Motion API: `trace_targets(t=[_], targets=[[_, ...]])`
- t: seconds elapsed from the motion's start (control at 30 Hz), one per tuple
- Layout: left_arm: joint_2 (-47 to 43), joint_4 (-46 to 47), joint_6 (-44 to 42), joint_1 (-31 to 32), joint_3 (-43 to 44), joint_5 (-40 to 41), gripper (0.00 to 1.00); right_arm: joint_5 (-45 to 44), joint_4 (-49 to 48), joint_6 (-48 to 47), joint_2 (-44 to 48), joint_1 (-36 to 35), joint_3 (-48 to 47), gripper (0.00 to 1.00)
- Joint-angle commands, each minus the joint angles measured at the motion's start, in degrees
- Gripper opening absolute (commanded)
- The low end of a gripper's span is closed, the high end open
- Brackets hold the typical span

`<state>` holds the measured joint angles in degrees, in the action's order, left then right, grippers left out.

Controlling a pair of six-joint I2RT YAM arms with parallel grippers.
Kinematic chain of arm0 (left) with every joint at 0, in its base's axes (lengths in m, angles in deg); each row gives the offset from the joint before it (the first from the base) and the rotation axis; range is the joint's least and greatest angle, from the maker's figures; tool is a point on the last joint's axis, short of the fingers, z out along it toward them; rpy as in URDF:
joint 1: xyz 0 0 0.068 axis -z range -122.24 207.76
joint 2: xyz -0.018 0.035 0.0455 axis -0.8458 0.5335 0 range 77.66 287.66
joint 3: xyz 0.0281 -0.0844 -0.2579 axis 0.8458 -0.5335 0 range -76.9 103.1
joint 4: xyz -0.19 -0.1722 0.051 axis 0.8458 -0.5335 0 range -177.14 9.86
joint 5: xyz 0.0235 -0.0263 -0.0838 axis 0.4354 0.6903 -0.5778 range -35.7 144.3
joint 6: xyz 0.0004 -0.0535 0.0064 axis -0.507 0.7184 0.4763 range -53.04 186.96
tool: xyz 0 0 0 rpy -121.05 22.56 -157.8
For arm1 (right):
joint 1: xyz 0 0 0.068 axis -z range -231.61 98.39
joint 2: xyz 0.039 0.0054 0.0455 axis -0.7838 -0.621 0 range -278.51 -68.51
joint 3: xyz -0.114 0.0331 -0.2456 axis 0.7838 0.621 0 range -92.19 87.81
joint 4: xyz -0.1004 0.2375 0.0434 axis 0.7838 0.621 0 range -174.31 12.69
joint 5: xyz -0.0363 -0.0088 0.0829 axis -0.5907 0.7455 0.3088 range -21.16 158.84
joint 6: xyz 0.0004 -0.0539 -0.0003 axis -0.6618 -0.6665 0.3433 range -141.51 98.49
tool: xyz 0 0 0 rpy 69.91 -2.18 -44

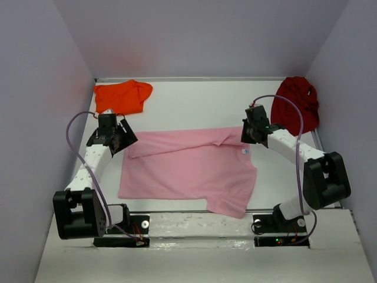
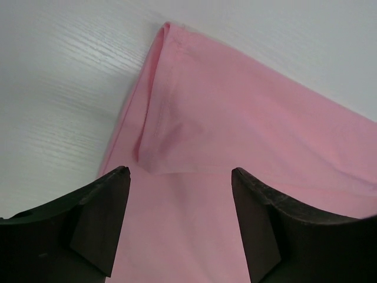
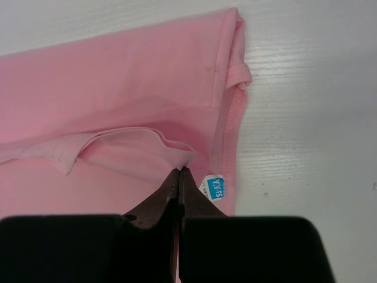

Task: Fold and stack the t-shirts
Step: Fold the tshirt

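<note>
Nearest the arm bases, the pink t-shirt (image 1: 188, 168) lies spread on the white counter (image 1: 194, 103), its near edge flat and one lower corner trailing toward the front rail; that half looks unfolded. Farther in, its far edge is turned over onto the body as a long flap running across the width, which I take for the first fold of this garment. The left tool (image 2: 179, 175) hangs over the left end of that flap with its fingers wide apart and nothing between them, the folded corner lying flat just ahead. The right tool (image 3: 178, 172) is closed tight with its tips at the flap's edge beside the blue label (image 3: 215, 187); the cloth peaks toward the tips, so it appears to pinch the pink fabric. Beyond, the orange t-shirt (image 1: 122, 96) sits bunched in the far left corner and the dark red t-shirt (image 1: 296, 101) is crumpled against the far right wall, both well apart from the pink one. By my reading one shirt is partly folded, two are untouched, and no stack exists yet
</note>
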<state>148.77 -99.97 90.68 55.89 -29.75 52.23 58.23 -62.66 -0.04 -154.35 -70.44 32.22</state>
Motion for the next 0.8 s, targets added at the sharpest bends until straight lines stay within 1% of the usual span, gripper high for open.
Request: trace_targets(t=[0.0, 0.1, 0.13, 0.17, 0.37, 0.53, 0.6, 0.77], targets=[[-4.9, 0.3, 0.8, -0.4, 2.1, 1.4, 0.79, 0.7, -1.6, 0.9, 1.6, 0.0, -0.1, 0.0], [-5.7, 1.3, 1.5, -0.4, 4.3, 0.6, 0.8, 1.2, -1.6, 0.9, 2.5, 0.0, -0.2, 0.0], [-4.9, 2.9, 1.8, -0.4, 4.7, -0.1, 0.8, 1.2, -1.6, 0.9, 2.7, 0.0, -0.3, 0.0], [-4.3, 3.7, 2.0, -0.4, 5.2, -2.3, 0.8, 1.3, -1.6, 0.9, 2.8, 0.0, -0.4, 0.0], [4.6, 7.9, 2.3, -0.4, 7.5, -7.7, 0.79, 3.2, 0.4, 0.7, 4.5, 0.0, -0.8, 0.0], [8.4, 9.8, 2.5, -0.3, 8.9, -8.1, 0.78, 7.1, 1.6, 1.9, 7.6, 0.0, 2.2, 0.0], [9.0, 10.3, 2.3, -0.4, 9.8, -8.6, 0.78, 8.1, 1.8, 2.3, 9.4, 0.0, 4.1, 0.0], [10.2, 10.6, 2.2, -0.3, 11.1, -9.0, 0.78, 10.2, 2.9, 3.0, 10.4, 0.0, 6.6, 0.0]])
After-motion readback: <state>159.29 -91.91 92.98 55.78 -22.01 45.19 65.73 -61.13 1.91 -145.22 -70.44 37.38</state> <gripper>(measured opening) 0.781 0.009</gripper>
